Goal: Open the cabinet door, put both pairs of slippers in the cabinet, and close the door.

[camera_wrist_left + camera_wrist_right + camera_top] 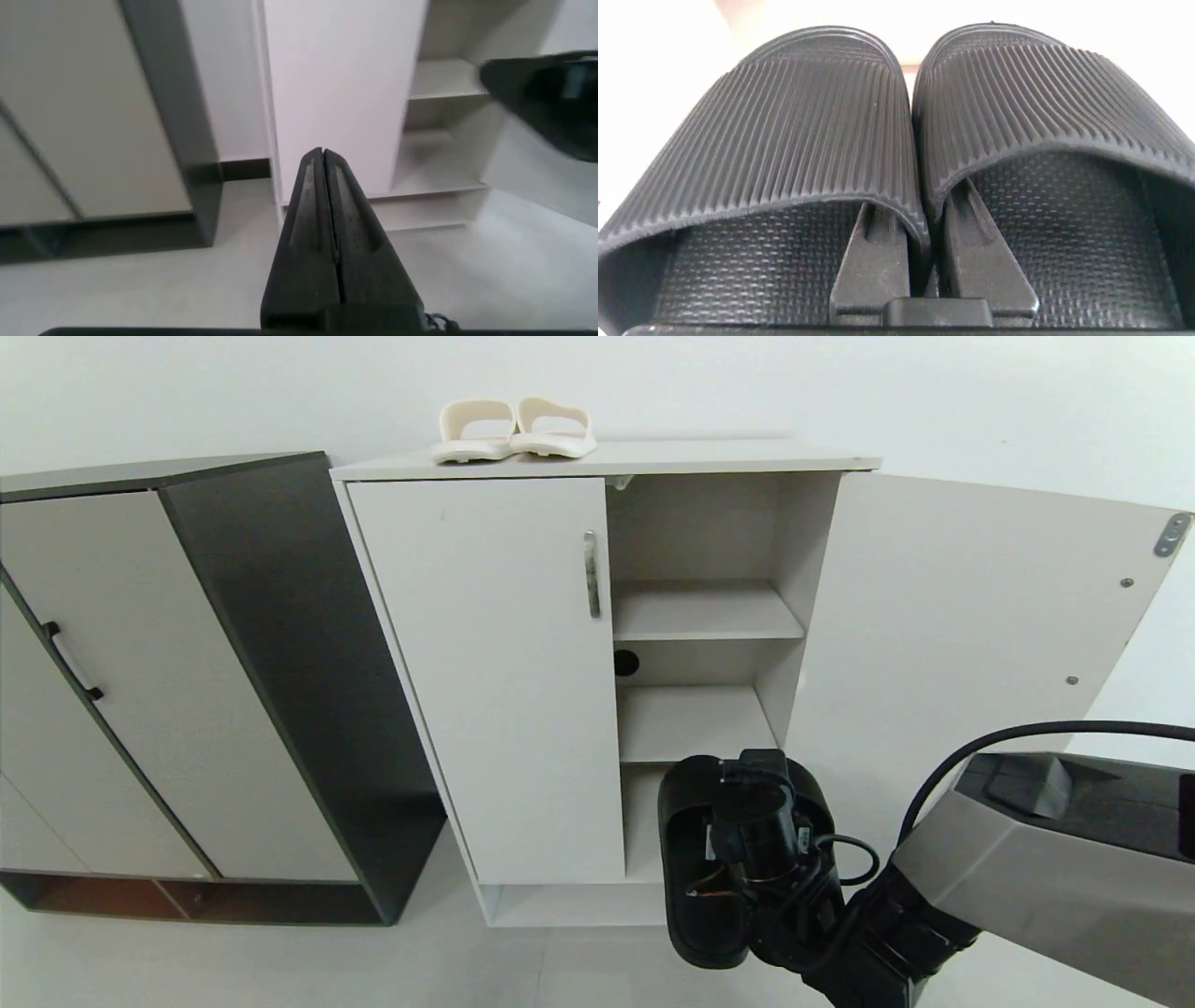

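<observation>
door's done: the right-hand door [962, 616] of the white wooden cabinet [485, 691] hangs wide open, but no slippers are inside and it all needs closing after. the ribbed black rubber slippers [822, 131] are pinched side by side in the right gripper [922, 233], low, just in front of the lower shelves [691, 723]. the cream slide slippers [515, 429] sit on the cabinet top, and the left gripper [323, 215] is closed on nothing, well back.
</observation>
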{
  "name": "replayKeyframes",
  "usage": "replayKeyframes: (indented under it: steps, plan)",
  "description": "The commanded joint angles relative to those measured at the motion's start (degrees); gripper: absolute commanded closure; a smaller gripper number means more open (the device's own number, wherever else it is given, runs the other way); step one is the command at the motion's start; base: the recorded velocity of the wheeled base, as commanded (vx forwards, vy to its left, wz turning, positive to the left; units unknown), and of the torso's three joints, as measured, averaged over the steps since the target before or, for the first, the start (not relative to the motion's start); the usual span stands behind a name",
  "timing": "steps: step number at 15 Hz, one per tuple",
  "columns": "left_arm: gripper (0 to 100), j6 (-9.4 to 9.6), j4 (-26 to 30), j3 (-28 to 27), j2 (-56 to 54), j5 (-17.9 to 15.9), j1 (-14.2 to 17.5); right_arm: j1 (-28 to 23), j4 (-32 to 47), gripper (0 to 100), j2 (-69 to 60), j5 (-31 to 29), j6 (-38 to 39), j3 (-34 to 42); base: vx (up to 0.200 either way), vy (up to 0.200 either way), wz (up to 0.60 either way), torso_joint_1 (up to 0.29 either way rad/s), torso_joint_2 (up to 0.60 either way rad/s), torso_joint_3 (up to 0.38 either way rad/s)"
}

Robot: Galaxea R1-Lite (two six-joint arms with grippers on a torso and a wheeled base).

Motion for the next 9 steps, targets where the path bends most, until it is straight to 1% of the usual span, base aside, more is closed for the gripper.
replayKeyframes:
  steps: [1, 2, 4, 5, 7, 9]
  plan:
    - [100, 0.00, -0.02, 0.00, 0.14, -0.04, 0.02, 0.31, -2.00, 100, 0.97, 0.22, -0.80, 0.38, 0.000, 0.000, 0.00, 0.000, 0.00, 0.000]
    - [100, 0.00, -0.02, 0.00, 0.14, -0.04, 0.02, 0.31, -2.88, 100, 1.14, 0.30, -0.89, 0.65, 0.000, 0.000, 0.00, 0.000, 0.00, 0.000]
    - [100, 0.00, -0.02, 0.00, 0.14, -0.04, 0.02, 0.13, -8.94, 100, 1.41, 5.23, -3.26, 4.87, 0.000, 0.000, 0.00, 0.000, 0.00, 0.000]
    - [100, 0.00, -0.02, 0.00, 0.14, -0.04, 0.02, -0.75, -11.14, 100, 1.76, 6.02, -4.76, 5.75, 0.000, 0.000, 0.00, 0.000, 0.00, 0.000]
    - [100, 0.00, -0.02, 0.00, 0.14, -0.04, 0.02, -1.54, -14.13, 100, 3.25, 5.93, -6.51, 5.83, 0.000, 0.000, 0.00, 0.000, 0.00, 0.000]
    - [100, 0.00, -0.02, 0.00, 0.14, -0.04, 0.02, -1.63, -15.00, 100, 4.13, 5.84, -6.95, 5.75, 0.000, 0.000, 0.00, 0.000, 0.00, 0.000]
